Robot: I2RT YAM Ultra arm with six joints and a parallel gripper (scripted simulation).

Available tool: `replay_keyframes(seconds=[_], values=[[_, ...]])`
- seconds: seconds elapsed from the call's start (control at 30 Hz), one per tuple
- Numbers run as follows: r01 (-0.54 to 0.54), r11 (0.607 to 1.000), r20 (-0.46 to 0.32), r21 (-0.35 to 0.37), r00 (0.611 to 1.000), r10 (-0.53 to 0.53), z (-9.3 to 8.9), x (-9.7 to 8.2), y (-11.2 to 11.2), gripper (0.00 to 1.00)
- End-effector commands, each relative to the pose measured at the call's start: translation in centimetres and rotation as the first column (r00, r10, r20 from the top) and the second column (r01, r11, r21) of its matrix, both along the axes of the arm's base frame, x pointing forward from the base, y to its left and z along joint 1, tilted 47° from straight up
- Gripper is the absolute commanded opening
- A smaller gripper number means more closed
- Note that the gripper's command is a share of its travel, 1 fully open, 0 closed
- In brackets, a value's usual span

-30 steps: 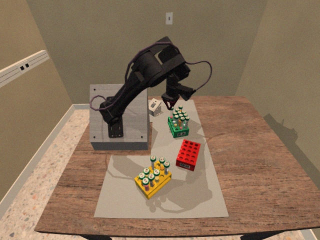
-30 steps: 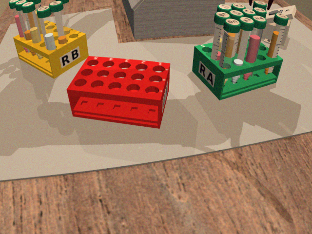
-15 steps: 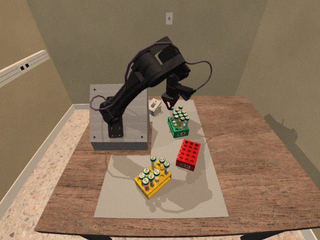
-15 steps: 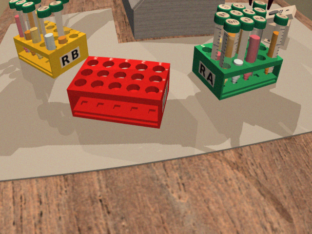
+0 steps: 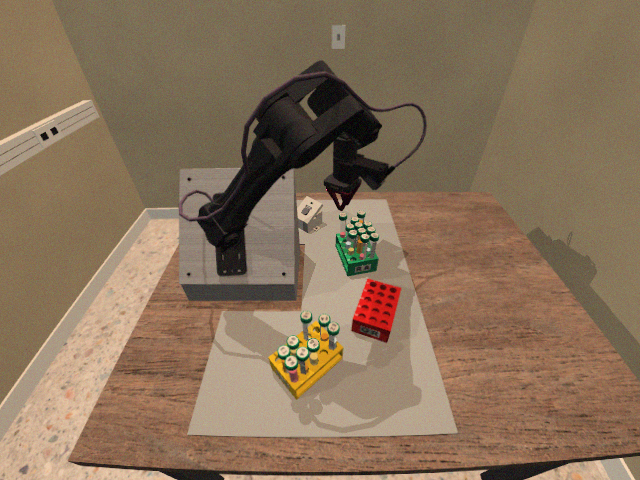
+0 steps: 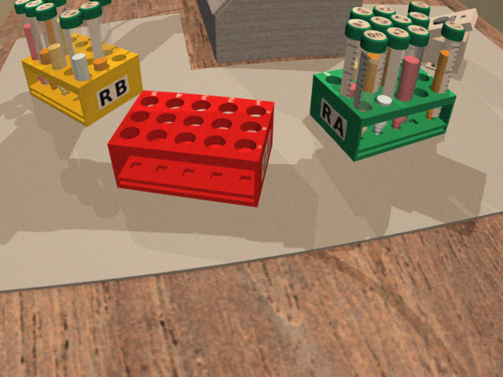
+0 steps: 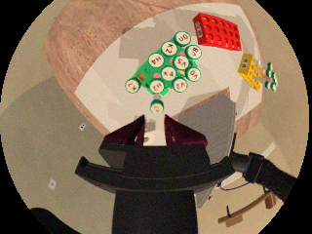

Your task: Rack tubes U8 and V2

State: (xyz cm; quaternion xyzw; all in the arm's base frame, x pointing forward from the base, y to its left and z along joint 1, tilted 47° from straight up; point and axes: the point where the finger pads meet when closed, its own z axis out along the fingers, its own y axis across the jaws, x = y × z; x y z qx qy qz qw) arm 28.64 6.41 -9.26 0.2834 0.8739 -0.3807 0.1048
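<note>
The green rack RA [image 5: 356, 267] [image 6: 337, 122] [image 7: 146, 72] stands at the back of the mat and holds several green-capped tubes. Their cap labels are small but mostly readable. One tube with a pink fill [image 5: 342, 217] [image 6: 451, 32] [image 7: 156, 105] stands alone at the corner nearest the arm's base. My gripper [image 5: 342, 203] [image 7: 154, 118] hangs a little above that tube, fingers slightly apart with nothing between them. The yellow rack RB [image 5: 306, 384] [image 6: 85, 103] [image 7: 246, 69] holds several tubes at the front of the mat. The red rack QR [image 5: 373, 310] [image 6: 186, 158] [image 7: 217, 30] has all its wells empty.
A small white button box [image 5: 310, 212] [image 6: 467, 16] stands just behind RA, next to the grey arm pedestal [image 5: 237, 289] [image 6: 276, 32]. All three racks sit on the grey mat [image 5: 248, 408] [image 6: 203, 243] on a wooden table [image 5: 516, 310].
</note>
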Motion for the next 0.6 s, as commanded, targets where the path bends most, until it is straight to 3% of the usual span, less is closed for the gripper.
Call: replay_keyframes(seconds=[0.0, 0.13, 0.57], values=[[0.000, 1.000, 0.018, 0.011, 1.000, 0.000, 1.8, 0.1, 1.8, 0.30], [0.000, 1.000, -0.001, -0.002, 1.000, 0.000, 1.6, -0.3, 1.9, 0.30], [-0.001, 1.000, 0.018, 0.011, 1.000, 0.001, 4.1, 0.2, 4.0, 0.30]])
